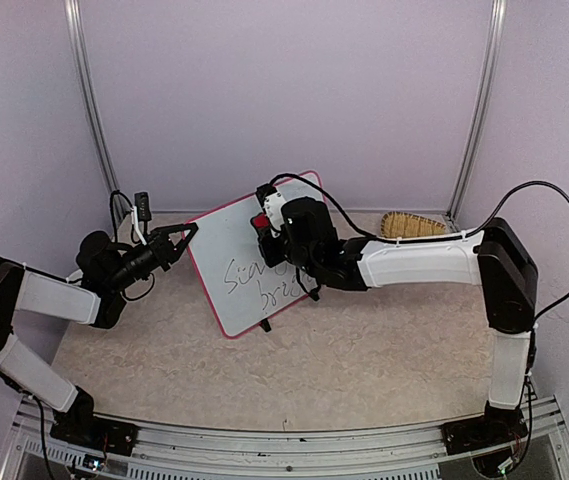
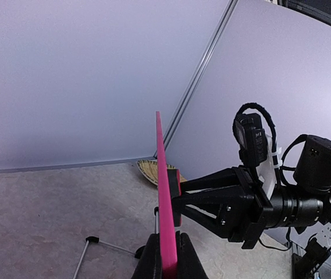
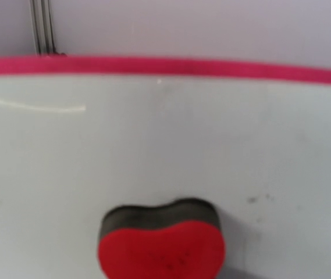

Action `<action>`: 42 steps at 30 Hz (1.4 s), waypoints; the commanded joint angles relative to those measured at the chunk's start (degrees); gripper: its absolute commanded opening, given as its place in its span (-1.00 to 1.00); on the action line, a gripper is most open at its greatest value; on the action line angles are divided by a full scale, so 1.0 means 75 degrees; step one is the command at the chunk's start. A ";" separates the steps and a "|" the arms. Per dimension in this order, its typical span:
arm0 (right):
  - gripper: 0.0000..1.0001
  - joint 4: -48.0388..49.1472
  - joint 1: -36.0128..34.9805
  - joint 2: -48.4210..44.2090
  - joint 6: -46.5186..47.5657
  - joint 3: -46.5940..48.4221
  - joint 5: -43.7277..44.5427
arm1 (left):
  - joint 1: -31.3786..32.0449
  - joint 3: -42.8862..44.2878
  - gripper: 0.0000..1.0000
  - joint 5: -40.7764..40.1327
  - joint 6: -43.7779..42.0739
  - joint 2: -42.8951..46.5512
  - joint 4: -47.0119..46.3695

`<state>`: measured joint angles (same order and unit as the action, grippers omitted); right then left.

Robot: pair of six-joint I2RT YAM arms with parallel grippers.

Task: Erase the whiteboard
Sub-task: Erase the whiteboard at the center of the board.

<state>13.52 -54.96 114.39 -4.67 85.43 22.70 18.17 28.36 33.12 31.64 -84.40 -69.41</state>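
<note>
The whiteboard [image 1: 226, 238] stands propped on its feet at the centre of the table [image 1: 364, 350], leaning, with its face toward five o'clock. The right gripper [image 1: 264, 226] reaches in from three o'clock, fingers clamped on a red heart-shaped eraser [image 3: 161, 247] pressed flat to the board's upper half. The left gripper [image 1: 188, 232] comes in from nine o'clock, fingers pinched tight on the pink frame edge to steady it. Up top the surface looks wiped, bar faint smudges [image 3: 258, 199]. The scrawl [image 1: 252, 280] toward six o'clock is not yet touched, so I'd call it roughly half done.
</note>
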 commanded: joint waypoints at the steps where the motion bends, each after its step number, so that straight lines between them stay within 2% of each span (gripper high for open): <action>1: -0.62 -0.0514 0.0084 0.0062 -0.0177 -0.0475 -0.0086 | 0.0155 0.0074 -1.00 0.0880 -0.0404 -0.0057 0.0059; 22: -0.62 -0.0424 0.0083 -0.0184 -0.0556 -0.1464 -0.0107 | 0.0155 0.0063 -1.00 0.0879 -0.0395 -0.0042 0.0047; 42: -0.61 -0.0453 0.0146 0.0071 0.0052 -0.0011 0.0044 | 0.0155 0.0088 -1.00 0.0915 -0.0404 -0.0078 0.0048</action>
<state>8.84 -54.94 113.21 -5.48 81.87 23.22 18.20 28.36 33.15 31.57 -84.40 -69.49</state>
